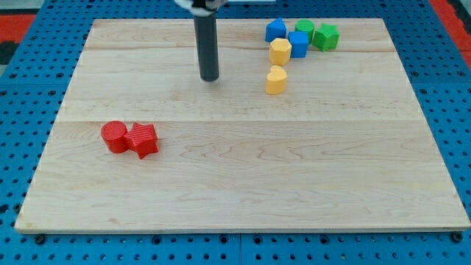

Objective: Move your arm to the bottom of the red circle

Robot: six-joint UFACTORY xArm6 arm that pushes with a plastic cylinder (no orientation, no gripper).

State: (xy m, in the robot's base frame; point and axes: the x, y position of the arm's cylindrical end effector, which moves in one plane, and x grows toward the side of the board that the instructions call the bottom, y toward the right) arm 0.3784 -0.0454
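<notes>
Pale wooden counter [243,191] on blue pegboard [22,73]; red circle [114,137] lower left, touching red star [143,140]; my tip [210,78] upper centre; no hand fitted.

No readable text, labels, brands or numbers anywhere. Blocks are plain coloured, unmarked. The table [243,184] is bare wood, no signs.

Red star block [143,140], two yellow [279,51], two blue [276,30], two green blocks [326,36] on wooden board [294,169].

My tip [210,78] stands well up and to the view's right of the red circle [114,137], rod upright, touching no block
</notes>
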